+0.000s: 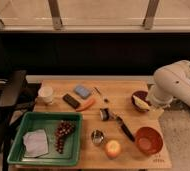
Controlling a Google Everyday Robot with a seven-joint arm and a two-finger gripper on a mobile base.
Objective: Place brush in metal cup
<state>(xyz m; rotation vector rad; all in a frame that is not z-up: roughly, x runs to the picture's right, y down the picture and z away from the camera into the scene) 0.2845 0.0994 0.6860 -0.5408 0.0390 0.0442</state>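
Brush [118,124] lies flat on wooden table [124,92], about mid-table. Its round head points toward the table centre. The black handle runs diagonally to the red-orange bowl [148,141], with its end just beside the rim. Metal cup [97,136] stands upright near the head, toward the front edge and not touching it. A yellow apple-like fruit [112,148] sits just beside the cup.

Gripper [155,111] is at the table's edge on the view's right, beside a dark bowl [139,100] and well apart from the brush. Whether it is open or closed: cannot tell.

Handling (judgement):
- The brush looks light and rigid, and the smooth handle may slip or roll when pinched.
- The head end is likely heavier, so a grip at the far tip would let it droop.
- Best hold is across the handle around mid-length, clear of the bowl rim.
- The cup is small and probably light, so a long handle leaning on its rim could tip it.
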